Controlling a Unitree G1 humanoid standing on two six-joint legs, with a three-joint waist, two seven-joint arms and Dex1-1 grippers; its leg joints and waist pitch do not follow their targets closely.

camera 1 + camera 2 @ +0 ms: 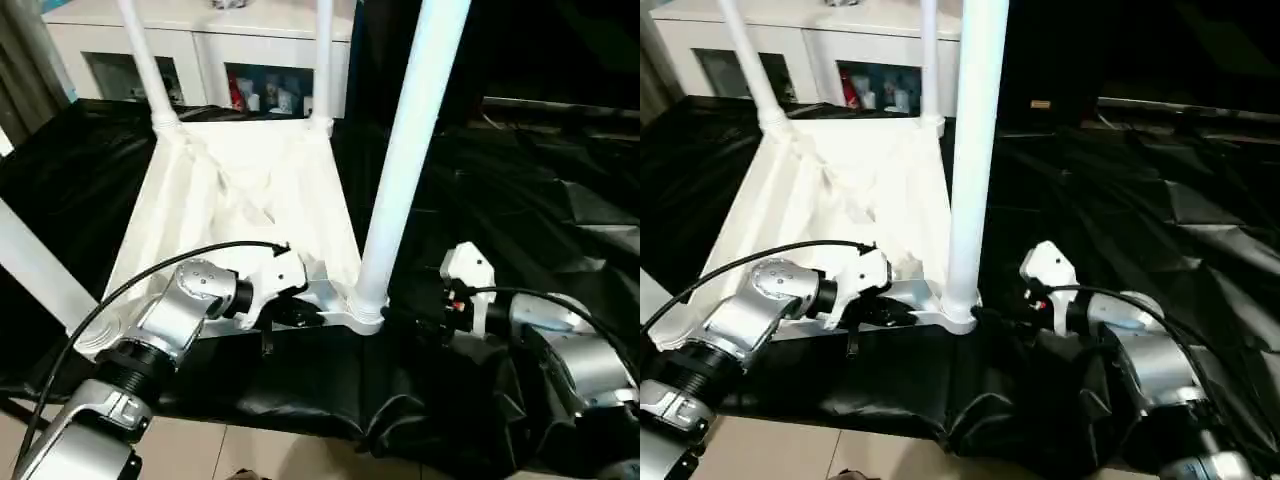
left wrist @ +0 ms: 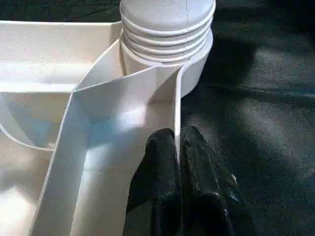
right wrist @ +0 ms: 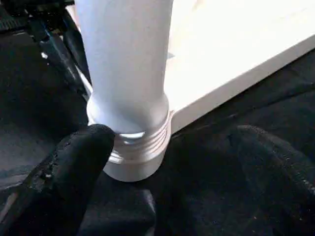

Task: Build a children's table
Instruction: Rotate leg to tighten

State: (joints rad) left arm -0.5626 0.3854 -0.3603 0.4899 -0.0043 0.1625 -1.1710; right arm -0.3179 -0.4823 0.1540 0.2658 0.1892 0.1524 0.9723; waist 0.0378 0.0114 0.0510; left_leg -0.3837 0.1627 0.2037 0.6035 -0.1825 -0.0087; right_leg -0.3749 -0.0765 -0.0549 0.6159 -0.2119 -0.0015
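Observation:
The children's table lies upside down on the black cloth, its white tabletop (image 1: 245,190) showing the ribbed underside. Several white legs stand in its corner sockets. The near right leg (image 1: 405,160) rises tall in front of me, its threaded base (image 3: 140,147) sitting in the round socket. My left gripper (image 2: 178,147) is shut on the thin near rim wall (image 2: 174,108) of the tabletop, just beside that socket. My right gripper (image 3: 172,137) is open around the leg's base, one finger (image 3: 78,162) close against the threads and the other finger (image 3: 275,162) well apart from it.
The black-draped work table (image 1: 520,200) stretches wrinkled to the right, and its front edge drops to the floor (image 1: 220,450) near me. A white cabinet (image 1: 215,45) stands behind the tabletop. Black cables (image 1: 150,275) run along both forearms.

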